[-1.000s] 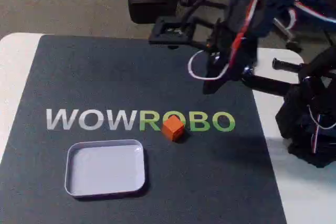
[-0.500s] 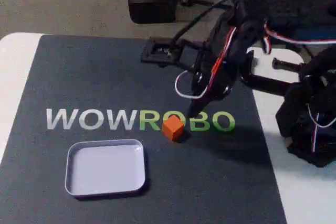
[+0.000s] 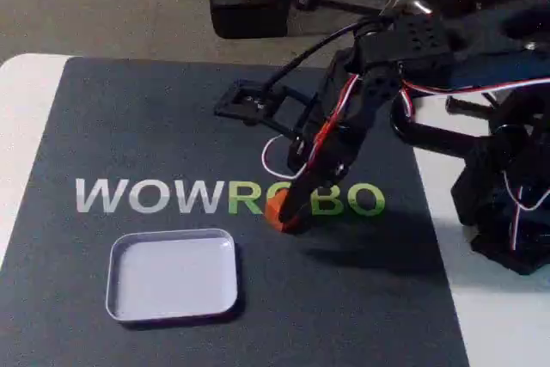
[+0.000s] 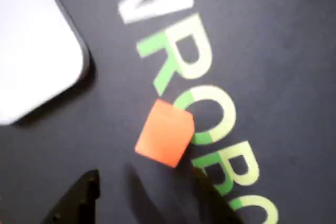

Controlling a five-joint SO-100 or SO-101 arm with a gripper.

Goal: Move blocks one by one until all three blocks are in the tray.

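End effector (image 3: 288, 212): lowered onto orange block (image 4: 164, 134) | jaws apart | tray (image 3: 172, 274) unmoved

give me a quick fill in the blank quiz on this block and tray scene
1. The cube on the mat is coloured ____.
2. The tray holds ____ blocks.
3. In the wrist view the cube lies on the green letter ____ of the mat's logo.
4. In the fixed view the claw is right at the ____.

Missing words: orange; no; O; cube
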